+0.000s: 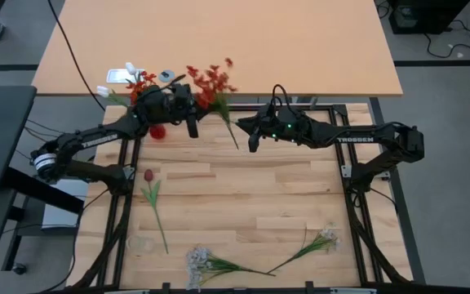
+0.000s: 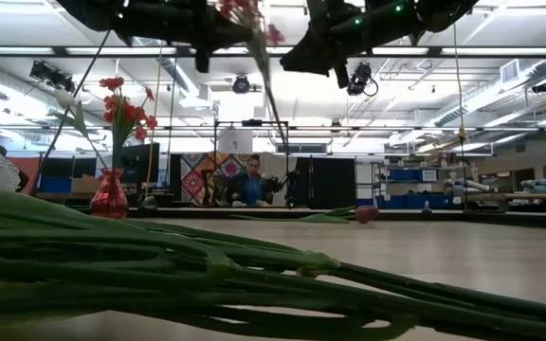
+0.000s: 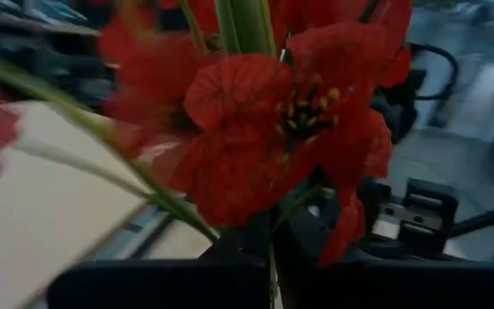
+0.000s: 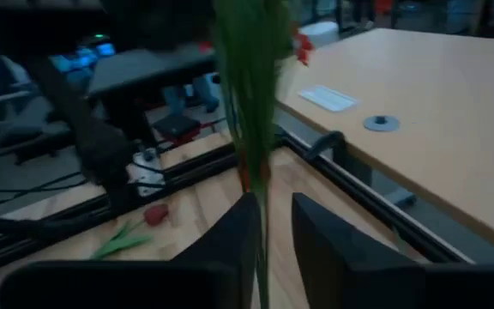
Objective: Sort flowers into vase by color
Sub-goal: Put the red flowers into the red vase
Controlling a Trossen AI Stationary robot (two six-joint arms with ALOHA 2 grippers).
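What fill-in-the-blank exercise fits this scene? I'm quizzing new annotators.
1. The left gripper is shut on a held stem with ____ blossoms.
2. The right gripper has its fingers ____ around that stem.
3. The vase contains red flowers and two ____ tulips.
4. The maroon tulip lies on the ____.

Missing words: red; open; white; table

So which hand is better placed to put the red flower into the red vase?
Probably the left. The left hand is right beside the red vase, and the red flower is close to it. The right hand is farther away, near the stalk's lower end.
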